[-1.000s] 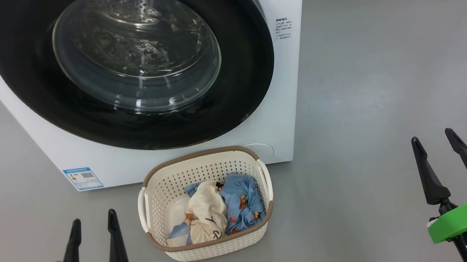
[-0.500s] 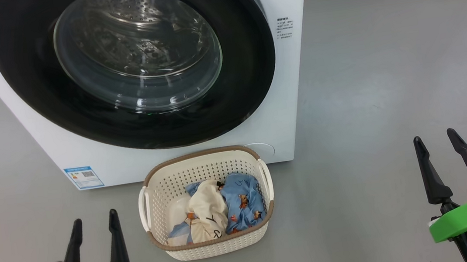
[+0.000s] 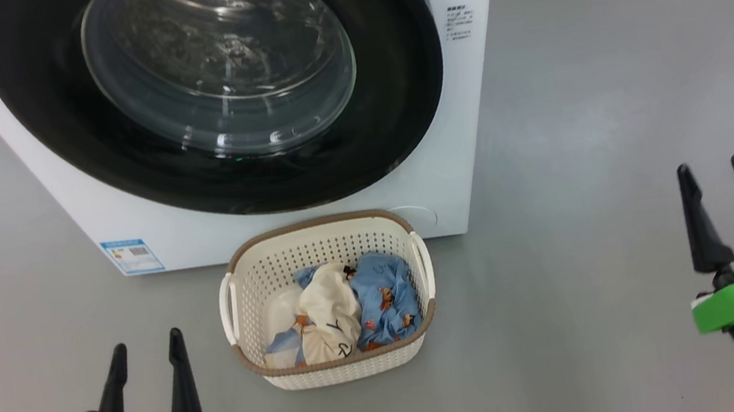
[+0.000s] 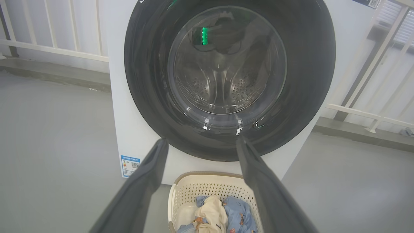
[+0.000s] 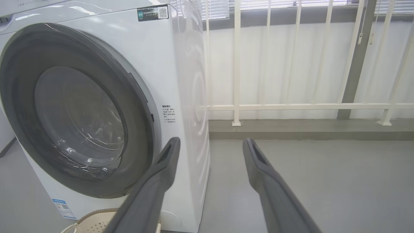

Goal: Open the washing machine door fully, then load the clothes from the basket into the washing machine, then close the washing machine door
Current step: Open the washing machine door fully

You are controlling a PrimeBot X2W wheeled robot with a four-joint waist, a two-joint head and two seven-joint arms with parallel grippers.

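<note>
**White washing machine [image 3: 467,174] shut**

Blue label sticker [image 3: 131,255] is sitting low on its front, print unreadable. The washing machine door [image 3: 395,92] is sitting closed. The basket [image 3: 314,227] is standing on the floor [image 3: 600,69] just before it, holding the clothes [image 3: 384,294]. Left pincer [image 3: 147,339] and right pincer [image 3: 711,163] are hanging wide open, empty. Right wrist view is adding a QR sticker [image 5: 152,13] up top.

The washing machine door [image 3: 395,92] stood shut over the drum mouth, blocking entry at twelve o'clock. The basket [image 3: 344,373] sat just before the washing machine [image 3: 453,175], open-topped, nothing above the clothes [image 3: 384,297]. Bare floor [image 3: 608,137] lay free at the basket's three, six and nine o'clock.
</note>
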